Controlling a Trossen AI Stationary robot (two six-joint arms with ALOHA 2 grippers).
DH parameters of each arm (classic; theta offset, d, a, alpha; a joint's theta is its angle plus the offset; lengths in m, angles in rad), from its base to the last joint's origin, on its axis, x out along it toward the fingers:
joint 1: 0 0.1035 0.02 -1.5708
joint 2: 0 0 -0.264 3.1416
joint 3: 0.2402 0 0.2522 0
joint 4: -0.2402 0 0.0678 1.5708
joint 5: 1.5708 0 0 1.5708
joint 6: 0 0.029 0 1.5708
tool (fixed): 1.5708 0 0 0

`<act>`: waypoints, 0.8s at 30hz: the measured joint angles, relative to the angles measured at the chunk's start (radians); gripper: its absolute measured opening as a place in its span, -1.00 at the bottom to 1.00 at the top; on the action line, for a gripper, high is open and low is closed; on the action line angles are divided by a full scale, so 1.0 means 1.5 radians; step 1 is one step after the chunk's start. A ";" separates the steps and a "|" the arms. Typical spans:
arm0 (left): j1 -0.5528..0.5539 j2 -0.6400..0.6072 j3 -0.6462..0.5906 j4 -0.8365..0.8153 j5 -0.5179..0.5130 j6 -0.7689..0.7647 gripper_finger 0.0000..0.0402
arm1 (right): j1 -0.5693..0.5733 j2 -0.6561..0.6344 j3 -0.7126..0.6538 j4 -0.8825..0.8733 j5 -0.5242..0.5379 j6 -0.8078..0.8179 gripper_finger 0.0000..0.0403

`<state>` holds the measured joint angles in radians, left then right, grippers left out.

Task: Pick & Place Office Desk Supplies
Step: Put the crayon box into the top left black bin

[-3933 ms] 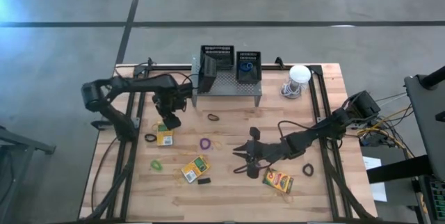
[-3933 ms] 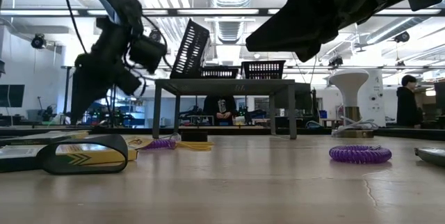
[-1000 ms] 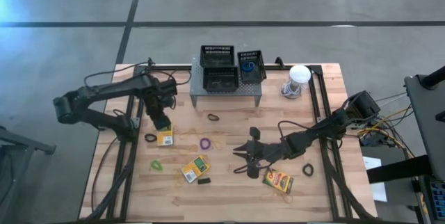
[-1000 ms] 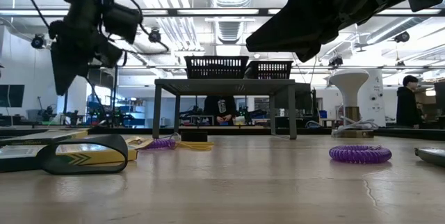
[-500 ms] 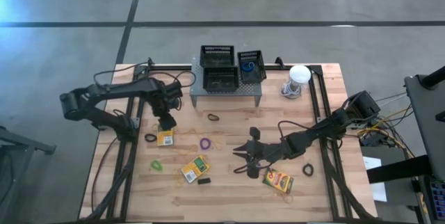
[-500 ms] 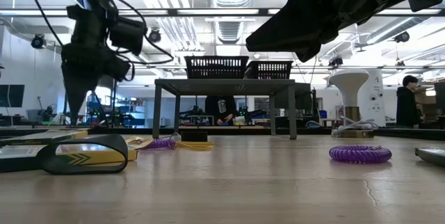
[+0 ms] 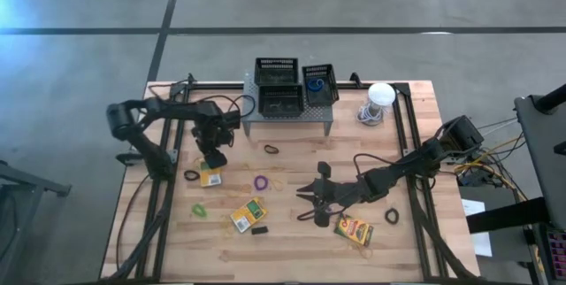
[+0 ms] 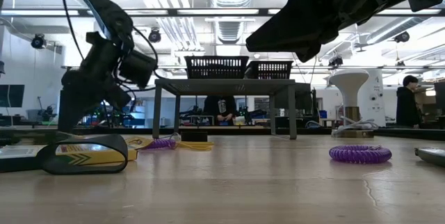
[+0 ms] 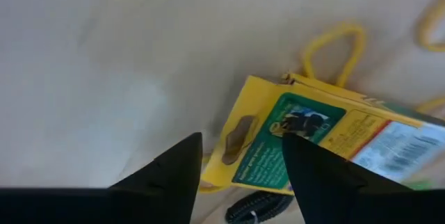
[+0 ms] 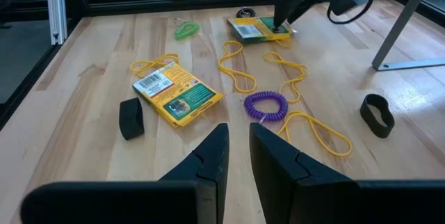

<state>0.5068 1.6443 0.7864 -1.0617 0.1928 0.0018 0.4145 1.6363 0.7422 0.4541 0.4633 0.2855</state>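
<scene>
My left gripper (image 7: 212, 157) is open and low over the table's left part. Its fingers stand on either side of one end of a yellow-orange crayon box (image 9: 299, 140) that lies flat (image 7: 210, 175); whether they touch it I cannot tell. A black band (image 7: 191, 175) lies beside that box. My right gripper (image 7: 308, 200) hovers near the table's middle, open by a narrow gap (image 10: 240, 144), holding nothing. Two more crayon boxes (image 7: 248, 214) (image 7: 354, 230), a tiny black block (image 7: 259, 229) and a purple coil (image 7: 261, 181) lie on the wood. Three black baskets (image 7: 281, 101) (image 7: 277, 71) (image 7: 317, 83) sit on the grey shelf.
The grey perforated shelf (image 7: 287, 117) stands at the far middle, with the white round object with its cord (image 7: 378, 99) to its right. Loose bands lie about: green (image 7: 198, 208), black (image 7: 271, 150) (image 7: 391, 216), yellow loops (image 10: 236, 71). A person (image 8: 405, 106) stands in the room behind.
My left gripper has come down from just above the table toward the crayon box on the left, shifting slightly toward the near edge, and now stands low at the box. The right arm and the objects have kept still.
</scene>
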 joint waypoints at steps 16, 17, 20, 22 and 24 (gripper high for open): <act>-0.001 -0.068 0.009 -0.016 0.079 0.085 -0.83 | 0.000 0.000 -0.001 0.000 0.000 0.002 -0.72; -0.001 -0.074 0.009 -0.017 0.082 0.087 -0.91 | 0.000 0.000 -0.001 0.000 0.000 0.002 -0.72; -0.001 -0.089 0.009 -0.019 0.084 0.087 -0.97 | 0.000 0.000 -0.001 0.000 0.000 0.002 -0.72; -0.001 -0.098 0.009 -0.022 0.084 0.086 -0.98 | 0.000 0.000 -0.001 0.000 0.000 0.002 -0.72; -0.001 -0.105 0.009 -0.023 0.084 0.083 -0.99 | 0.000 0.000 -0.001 0.000 0.000 0.002 -0.72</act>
<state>0.5051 1.4864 0.7994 -1.0968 0.3183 0.1266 0.4145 1.6363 0.7403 0.4545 0.4633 0.2886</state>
